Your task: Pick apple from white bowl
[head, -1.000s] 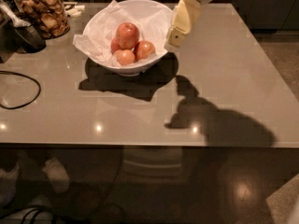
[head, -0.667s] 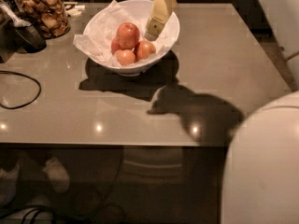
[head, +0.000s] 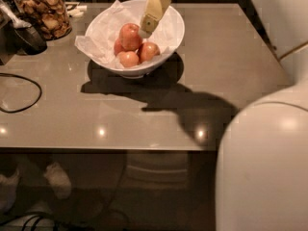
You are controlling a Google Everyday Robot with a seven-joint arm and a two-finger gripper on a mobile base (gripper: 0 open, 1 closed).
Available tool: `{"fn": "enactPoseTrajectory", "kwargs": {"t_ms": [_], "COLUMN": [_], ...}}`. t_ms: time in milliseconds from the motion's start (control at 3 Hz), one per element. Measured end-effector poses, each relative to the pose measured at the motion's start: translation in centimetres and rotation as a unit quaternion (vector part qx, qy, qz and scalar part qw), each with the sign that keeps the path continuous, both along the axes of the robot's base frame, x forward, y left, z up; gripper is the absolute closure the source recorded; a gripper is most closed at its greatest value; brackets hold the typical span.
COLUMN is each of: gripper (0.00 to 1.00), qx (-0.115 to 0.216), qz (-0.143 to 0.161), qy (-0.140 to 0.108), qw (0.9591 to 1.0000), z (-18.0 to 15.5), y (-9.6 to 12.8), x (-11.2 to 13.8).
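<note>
One large apple [head: 130, 35] and three smaller apples [head: 149, 51] are counted, plus one white bowl [head: 166, 57], one jar [head: 45, 13], one tool [head: 146, 32] above the bowl.

I have one camera view. It looks down on the counter [head: 216, 81] from high above its near edge and is tilted forward. So the far edge lies at the top of the frame, and the floor under the counter shows at the bottom. The view is at middle nearness: most of the counter fits in it. The white bowl [head: 175, 37] stands in the upper middle, and my tool [head: 146, 29] hangs over it from the top edge. My arm [head: 264, 177] is very near the lens and fills the lower right corner.
</note>
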State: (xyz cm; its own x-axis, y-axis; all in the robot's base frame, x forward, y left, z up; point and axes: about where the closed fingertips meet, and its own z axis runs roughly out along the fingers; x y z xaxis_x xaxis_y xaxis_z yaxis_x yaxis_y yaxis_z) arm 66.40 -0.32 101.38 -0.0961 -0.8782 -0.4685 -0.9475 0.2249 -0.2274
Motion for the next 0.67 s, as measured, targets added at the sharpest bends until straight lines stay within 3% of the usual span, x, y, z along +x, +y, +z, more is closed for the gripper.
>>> {"fn": "enactPoseTrajectory", "kwargs": {"t_ms": [667], "gripper": [0.00], "qx": [0.011], "qz": [-0.006], "qy": [0.011], "qw": [0.9999], "z": [-1.0], "y": [2.6], "x": [2.7]}}
